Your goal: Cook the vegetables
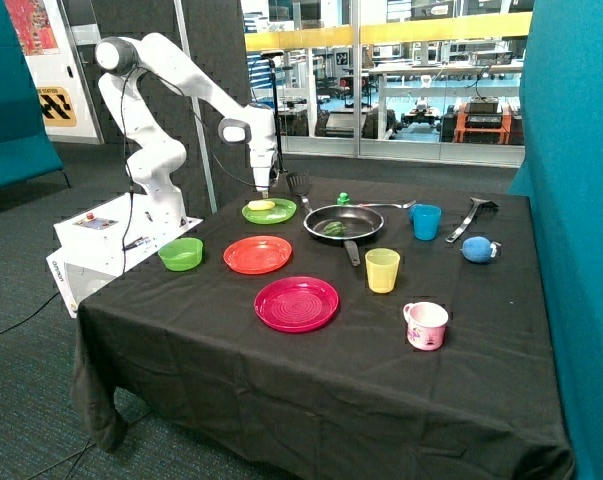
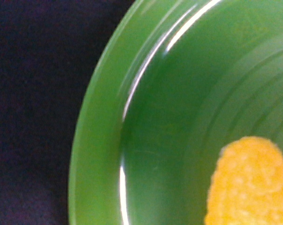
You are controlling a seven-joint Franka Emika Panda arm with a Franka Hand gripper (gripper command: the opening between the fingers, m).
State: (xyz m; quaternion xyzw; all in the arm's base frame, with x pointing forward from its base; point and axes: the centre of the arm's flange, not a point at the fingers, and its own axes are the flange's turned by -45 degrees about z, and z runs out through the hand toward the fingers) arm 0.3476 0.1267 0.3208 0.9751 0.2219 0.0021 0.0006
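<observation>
The gripper (image 1: 264, 190) hangs low over the green plate (image 1: 281, 213) at the far left of the table (image 1: 311, 390), just above the pale yellow vegetable (image 1: 261, 205) that lies on that plate; whether it is released or clenched cannot be told, since the outside view shows it too small and the wrist view shows none of it. In the wrist view the yellow piece (image 2: 249, 185) rests on the plate's inner floor, near the ridged rim (image 2: 96, 140), with black cloth beyond the edge. The dark green vegetable (image 1: 334, 229) already sits inside the black frying pan (image 1: 366, 217), just right of the green plate. A small bright green knob (image 1: 343, 198) stands just behind the pan. Nearer lie an orange plate (image 1: 257, 254), a red plate (image 1: 296, 303) and a green bowl (image 1: 181, 253), with a yellow cup (image 1: 382, 270) near the pan's handle.
</observation>
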